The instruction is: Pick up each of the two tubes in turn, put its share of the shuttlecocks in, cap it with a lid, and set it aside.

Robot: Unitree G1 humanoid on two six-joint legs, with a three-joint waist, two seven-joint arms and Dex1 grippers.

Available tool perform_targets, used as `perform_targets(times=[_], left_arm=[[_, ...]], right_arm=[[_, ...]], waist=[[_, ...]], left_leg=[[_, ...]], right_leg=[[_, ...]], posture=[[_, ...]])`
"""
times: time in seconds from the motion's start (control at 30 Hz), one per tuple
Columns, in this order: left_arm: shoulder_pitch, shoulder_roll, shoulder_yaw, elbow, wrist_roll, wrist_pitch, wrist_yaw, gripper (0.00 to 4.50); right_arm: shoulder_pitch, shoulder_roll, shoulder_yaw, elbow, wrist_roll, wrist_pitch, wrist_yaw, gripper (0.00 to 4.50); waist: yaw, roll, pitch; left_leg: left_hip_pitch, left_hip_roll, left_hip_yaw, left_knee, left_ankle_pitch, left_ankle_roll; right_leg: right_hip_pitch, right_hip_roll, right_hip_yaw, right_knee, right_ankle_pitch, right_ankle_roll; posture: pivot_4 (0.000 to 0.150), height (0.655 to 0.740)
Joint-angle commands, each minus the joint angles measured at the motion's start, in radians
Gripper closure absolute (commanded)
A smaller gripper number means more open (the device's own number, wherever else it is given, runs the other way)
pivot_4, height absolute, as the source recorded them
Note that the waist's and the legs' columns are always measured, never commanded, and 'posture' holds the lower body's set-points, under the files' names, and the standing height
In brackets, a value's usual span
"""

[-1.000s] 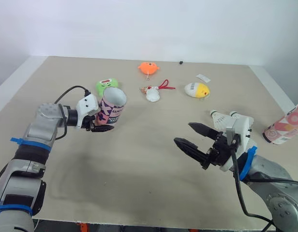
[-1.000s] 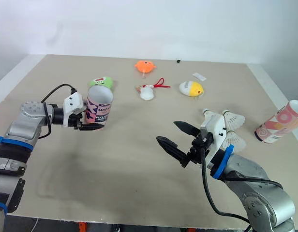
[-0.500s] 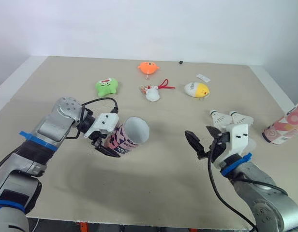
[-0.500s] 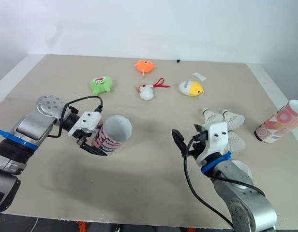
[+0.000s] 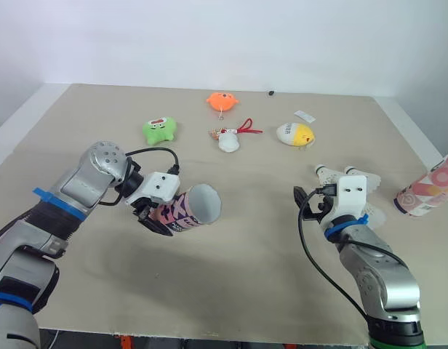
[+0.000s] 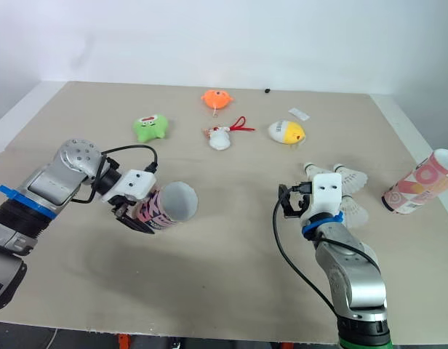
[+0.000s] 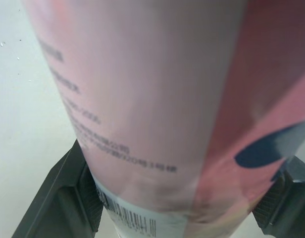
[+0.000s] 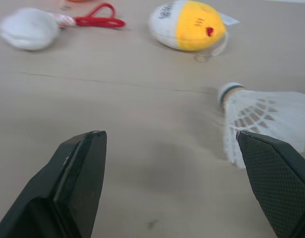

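Two pink patterned cardboard tubes are on view; one tube (image 5: 182, 211) sits left of centre in the left gripper (image 5: 164, 217), clamped near its closed end, its long axis clearly tilted and its open mouth facing up and to the frame's right; the other tube (image 5: 430, 190) rests at the right edge, slanting up-right. Three white feather shuttlecocks (image 5: 361, 177), as far as I can count, cluster on the beige tabletop (image 5: 246, 269) at centre right; the right gripper (image 8: 167, 136) is spread wide just beside them, empty. Four small toys lie across the upper middle: an orange plush (image 5: 222, 101), a green plush (image 5: 161, 129), a white ball with red cord (image 5: 230, 142), a yellow-and-white egg (image 5: 296, 134).
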Motion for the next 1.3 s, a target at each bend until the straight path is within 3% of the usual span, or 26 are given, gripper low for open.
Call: perform_targets(times=[0.03, 0.33, 0.47, 0.73, 0.83, 1.0, 1.07, 1.3], left_arm=[[-0.003, 0.023, -0.002, -0.076, -0.056, 0.051, 0.001, 1.04], [0.021, 0.050, -0.007, -0.151, -0.066, 0.114, 0.001, 1.04], [0.031, 0.067, -0.015, -0.146, -0.035, 0.117, 0.001, 1.10], [0.054, 0.065, -0.005, -0.110, 0.006, 0.098, 0.001, 1.10], [0.062, 0.067, -0.004, -0.115, 0.001, 0.106, 0.001, 1.10], [0.067, 0.068, -0.013, -0.106, 0.005, 0.107, 0.001, 1.10], [0.065, 0.067, -0.019, -0.100, 0.008, 0.102, 0.001, 1.10], [0.057, 0.051, -0.036, -0.079, 0.018, 0.083, 0.001, 1.10]], right_arm=[[-0.044, 0.006, -0.013, 0.075, -0.040, -0.064, 0.009, 0.00], [-0.159, -0.001, -0.024, 0.323, -0.097, -0.189, 0.043, 0.00], [-0.233, -0.003, -0.026, 0.452, -0.112, -0.257, 0.067, 1.11], [-0.276, 0.007, -0.012, 0.536, -0.133, -0.333, 0.119, 4.47], [-0.257, 0.017, -0.005, 0.481, -0.106, -0.328, 0.169, 4.47], [-0.189, -0.045, 0.046, 0.181, 0.028, -0.267, 0.408, 4.47], [-0.173, -0.135, 0.052, 0.007, 0.117, -0.205, 0.535, 4.47], [-0.131, -0.423, 0.003, -0.313, 0.352, -0.066, 0.814, 4.47]], waist=[[0.000, 0.000, 0.000], [-0.001, 0.001, 0.000], [-0.004, 0.001, 0.001], [-0.004, 0.002, 0.000], [-0.004, 0.002, 0.000], [-0.003, 0.005, -0.001], [-0.002, 0.006, 0.000], [0.001, 0.005, -0.001]], left_leg=[[0.000, 0.000, 0.000, 0.000, 0.000, 0.000], [0.000, 0.000, 0.000, 0.000, 0.000, 0.000], [0.001, 0.000, 0.002, 0.001, 0.001, 0.000], [0.001, 0.002, 0.002, 0.000, 0.001, 0.000], [0.001, 0.002, 0.002, 0.000, 0.001, 0.000], [0.002, 0.002, 0.001, 0.000, 0.001, 0.000], [0.001, 0.002, 0.001, 0.001, 0.001, 0.000], [0.006, 0.003, 0.001, 0.002, 0.001, 0.000]], right_leg=[[0.000, 0.000, 0.000, 0.000, 0.000, 0.000], [-0.001, 0.000, 0.001, 0.001, 0.001, -0.002], [-0.001, 0.001, 0.002, 0.001, 0.003, -0.002], [-0.001, 0.002, 0.002, 0.002, 0.003, -0.003], [-0.001, 0.002, 0.002, 0.003, 0.003, -0.003], [-0.002, 0.003, 0.002, 0.006, 0.002, -0.004], [-0.002, 0.003, 0.002, 0.008, 0.001, -0.004], [0.000, 0.003, 0.001, 0.013, -0.004, -0.003]], posture=[[0.150, 0.7400], [0.150, 0.7400], [0.150, 0.7400], [0.150, 0.7400], [0.150, 0.7400], [0.150, 0.7400], [0.150, 0.7400], [0.150, 0.7400]])
